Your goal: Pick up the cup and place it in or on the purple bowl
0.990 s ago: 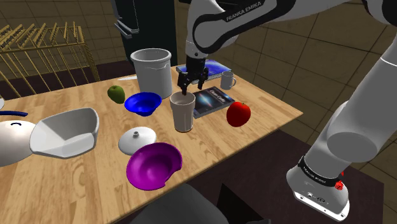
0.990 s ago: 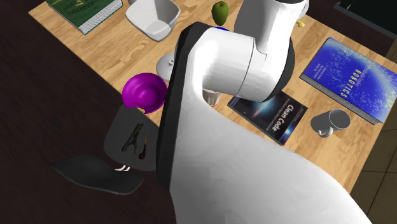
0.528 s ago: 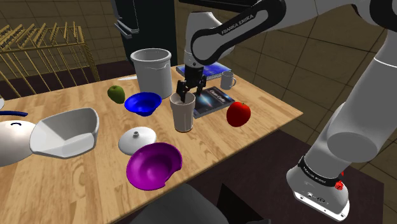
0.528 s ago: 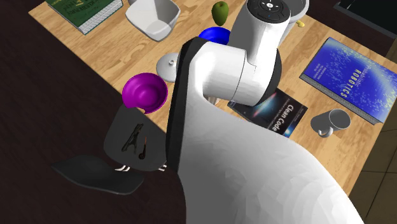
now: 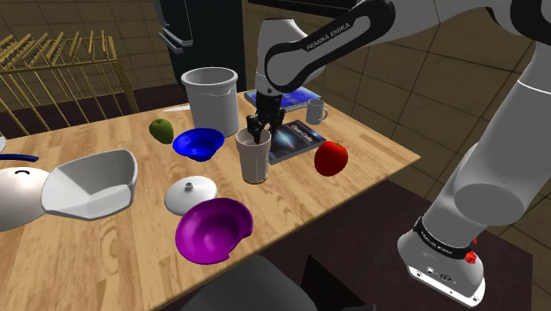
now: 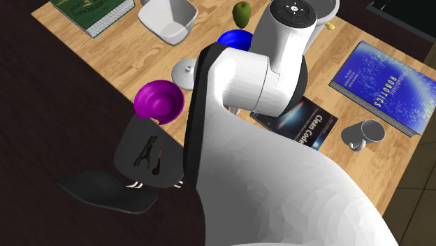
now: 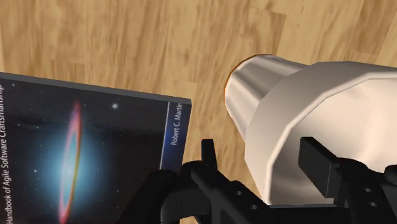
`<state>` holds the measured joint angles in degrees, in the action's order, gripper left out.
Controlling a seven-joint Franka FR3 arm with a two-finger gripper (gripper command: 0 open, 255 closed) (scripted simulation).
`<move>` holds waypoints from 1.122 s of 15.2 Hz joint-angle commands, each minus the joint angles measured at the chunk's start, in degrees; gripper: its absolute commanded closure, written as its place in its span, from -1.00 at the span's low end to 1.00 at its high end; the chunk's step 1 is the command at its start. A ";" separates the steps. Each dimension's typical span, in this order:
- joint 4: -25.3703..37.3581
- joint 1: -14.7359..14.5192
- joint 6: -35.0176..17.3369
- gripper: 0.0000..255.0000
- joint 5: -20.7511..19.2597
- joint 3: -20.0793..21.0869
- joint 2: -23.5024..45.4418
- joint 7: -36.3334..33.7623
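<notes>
Wrist view | tool [image 7: 262,159] pointing down | fingers apart, astride cup [image 7: 286,95] rim

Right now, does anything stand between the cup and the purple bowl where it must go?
Nothing visible does. The gripper is at the rim of the cup, and bare table lies between it and the purple bowl. A white lid sits just beside that path, toward the shoulder view's left.

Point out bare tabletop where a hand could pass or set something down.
Bare wood lies between the green fruit and white angular bowl, and from the red apple to the purple bowl. Crowded around the cup: blue bowl, book.
</notes>
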<state>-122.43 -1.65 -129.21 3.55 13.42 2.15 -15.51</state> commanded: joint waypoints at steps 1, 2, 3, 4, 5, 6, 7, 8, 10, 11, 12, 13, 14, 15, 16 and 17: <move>0.00 0.00 0.00 1.00 0.00 0.00 0.00 0.00; 0.00 0.00 0.00 1.00 0.00 0.00 0.00 0.00; 0.00 0.00 0.00 1.00 0.00 0.00 0.00 0.00; 0.00 0.00 0.00 1.00 0.00 0.00 0.00 0.00; 0.02 0.00 0.01 1.00 0.00 0.00 0.01 0.00; -0.01 0.00 -0.01 1.00 0.00 0.00 0.00 -0.01; 0.01 -0.01 -0.01 1.00 -0.01 0.00 0.02 -0.01; 0.05 -0.01 -0.01 1.00 -0.02 0.01 0.06 -0.03; 0.38 0.01 0.73 1.00 0.07 -0.01 -0.36 0.02; 0.78 0.02 1.48 1.00 0.14 -0.02 -0.71 0.04; 1.21 0.04 2.22 1.00 0.20 -0.03 -1.04 0.06; 1.64 0.05 2.97 1.00 0.26 -0.04 -1.36 0.07; 2.08 0.07 3.72 1.00 0.31 -0.05 -1.67 0.08; 2.54 0.08 4.46 1.00 0.37 -0.07 -1.97 0.09; 3.00 0.10 5.21 1.00 0.41 -0.08 -2.26 0.10; 3.48 0.11 5.96 1.00 0.46 -0.09 -2.53 0.10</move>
<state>-119.65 -1.51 -124.07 4.01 13.30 -0.23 -15.30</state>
